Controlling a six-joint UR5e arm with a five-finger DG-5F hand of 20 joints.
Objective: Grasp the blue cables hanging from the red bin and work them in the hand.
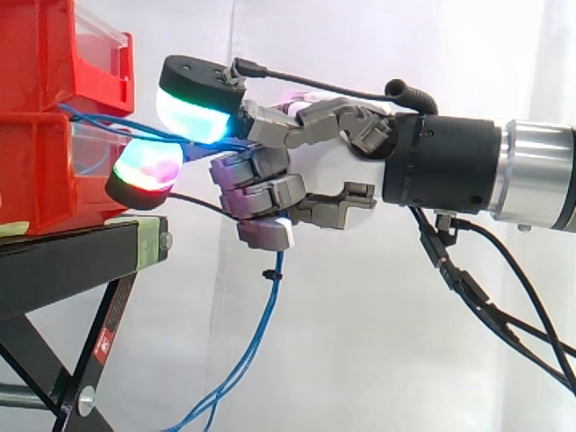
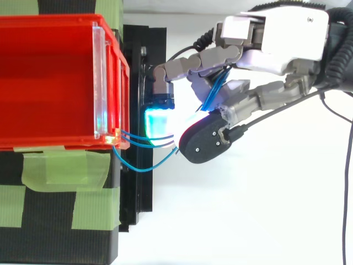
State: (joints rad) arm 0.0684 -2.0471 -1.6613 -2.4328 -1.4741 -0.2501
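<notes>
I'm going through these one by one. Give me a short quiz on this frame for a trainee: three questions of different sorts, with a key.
1. True or false: the hand is open and clear of the cables.
2. Multiple choice: below the hand, the cables A) lie coiled on a table, B) hang down loose, C) wrap round the arm.
3. Fill the gap: the cables run from the red ___ and pass between two glowing pads.

Key: 1 false, it is shut on them; 2 B; 3 bin.
</notes>
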